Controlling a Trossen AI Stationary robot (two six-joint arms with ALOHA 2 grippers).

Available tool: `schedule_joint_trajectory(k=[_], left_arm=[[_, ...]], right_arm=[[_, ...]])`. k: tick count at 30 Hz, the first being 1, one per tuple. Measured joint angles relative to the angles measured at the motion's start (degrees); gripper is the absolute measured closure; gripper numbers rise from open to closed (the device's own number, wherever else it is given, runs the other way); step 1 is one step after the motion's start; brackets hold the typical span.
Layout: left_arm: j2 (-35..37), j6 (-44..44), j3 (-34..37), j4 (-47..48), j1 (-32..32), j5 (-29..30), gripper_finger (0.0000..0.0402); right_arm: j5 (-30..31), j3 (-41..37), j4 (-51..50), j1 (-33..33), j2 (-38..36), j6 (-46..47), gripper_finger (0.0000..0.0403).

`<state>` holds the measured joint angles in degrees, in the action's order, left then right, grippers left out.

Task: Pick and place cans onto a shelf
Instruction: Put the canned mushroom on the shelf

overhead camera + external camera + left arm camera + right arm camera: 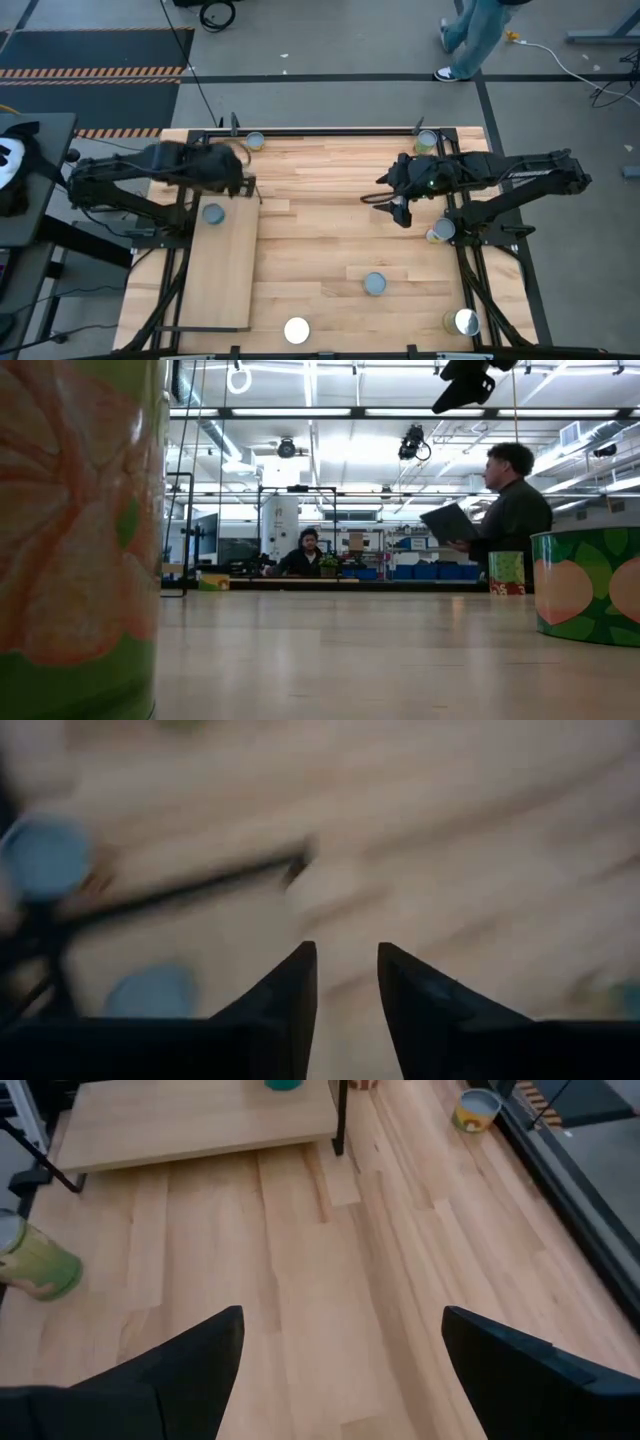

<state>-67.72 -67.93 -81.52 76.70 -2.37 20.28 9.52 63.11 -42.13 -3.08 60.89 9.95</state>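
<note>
Overhead, table-level, two wrist views

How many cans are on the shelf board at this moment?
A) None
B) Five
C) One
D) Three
C. In the high view, a single can with a pale-blue top sits on the shelf, near its far end beside the left claw; all the other cans stand on the tabletop.
</note>
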Motion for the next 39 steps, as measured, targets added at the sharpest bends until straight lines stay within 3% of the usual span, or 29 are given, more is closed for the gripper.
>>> schedule_joint_trajectory(k=[3,8,14,18,23,33,35,39], left_arm=[[-0.1,1.2,-1.5,-6.8,-3.8,3.0,0.0293],[-3.1,8.5,-1.5,-15.3,-11.0,1.3,0.0306],[-9.4,16.7,-1.5,-17.6,-22.2,-4.2,0.0326],[-14.3,20.0,-1.5,-17.6,-27.8,-3.4,0.0326],[-20.6,25.3,-1.5,-19.6,-32.8,-3.7,0.0293],[-34.7,32.6,-1.5,-24.1,-37.4,-1.7,0.0173],[-37.4,33.1,-1.5,-24.9,-37.7,-0.8,0.0166],[-39.7,35.7,-1.5,-25.7,-36.8,6.7,0.0172]], right_arm=[[-2.3,0.0,-0.5,2.8,-0.5,-1.1,0.0055],[-8.0,0.0,-2.4,7.2,-2.2,-2.3,0.0055],[-11.9,0.0,-4.8,11.4,-4.4,-8.1,0.0055],[-12.6,0.0,-8.2,14.0,-4.9,-11.6,0.0055],[-13.3,0.0,-10.8,16.5,-4.9,-14.1,0.0055],[-13.7,0.0,-8.6,21.4,-1.7,-13.2,0.0055],[-13.7,0.0,-6.4,22.8,-0.4,-12.8,0.0055],[-13.7,0.0,-1.2,25.8,2.2,-11.5,0.0055]])
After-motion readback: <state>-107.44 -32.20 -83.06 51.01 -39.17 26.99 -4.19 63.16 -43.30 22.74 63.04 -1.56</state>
